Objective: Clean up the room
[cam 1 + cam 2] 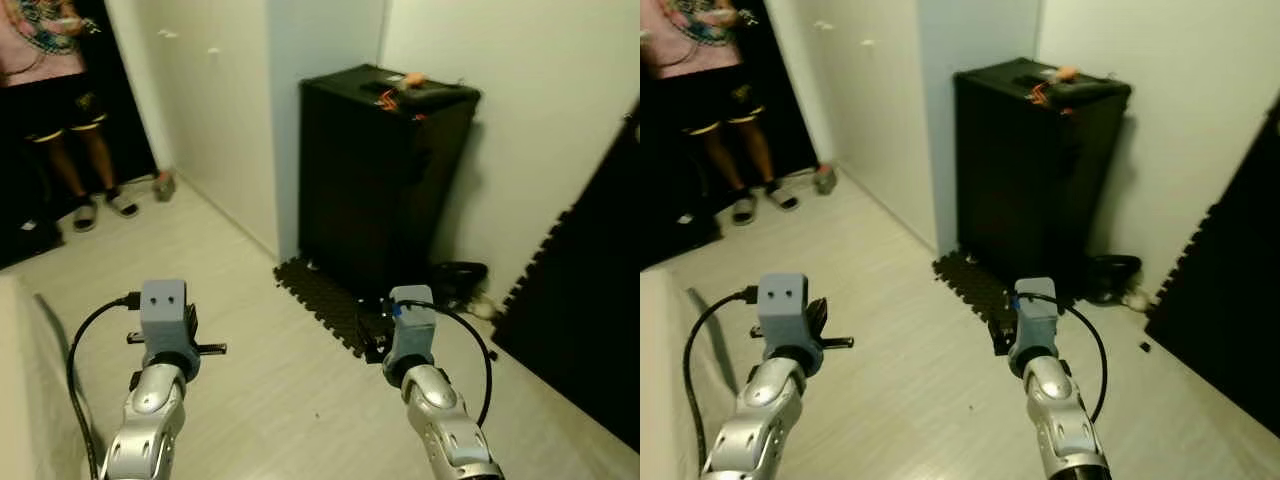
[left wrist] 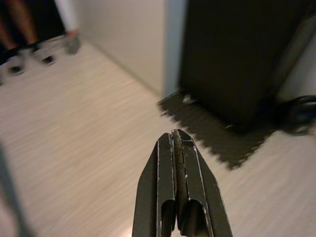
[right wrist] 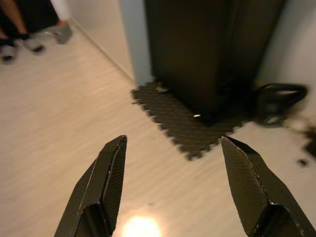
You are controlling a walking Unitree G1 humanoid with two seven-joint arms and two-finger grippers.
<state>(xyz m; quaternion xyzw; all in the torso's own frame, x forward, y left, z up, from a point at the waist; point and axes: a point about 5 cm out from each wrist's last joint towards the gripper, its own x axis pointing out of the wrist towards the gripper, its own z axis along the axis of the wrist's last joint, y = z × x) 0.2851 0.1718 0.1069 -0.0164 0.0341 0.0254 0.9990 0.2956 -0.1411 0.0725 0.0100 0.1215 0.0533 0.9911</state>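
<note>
The left gripper (image 2: 176,143) hangs over bare pale floor (image 1: 260,340) with its fingers pressed together on nothing, and the right gripper (image 3: 173,148) is spread wide and empty, aimed at the dark foam floor mat (image 3: 177,121) lying at the foot of the tall black cabinet (image 1: 385,170) in the far right corner. The likeliest clutter is a dark looped object (image 3: 276,101) on the floor right of the cabinet; it looks light and probably limp, so pinching its loop seems best. A person (image 1: 60,110) stands far left.
</note>
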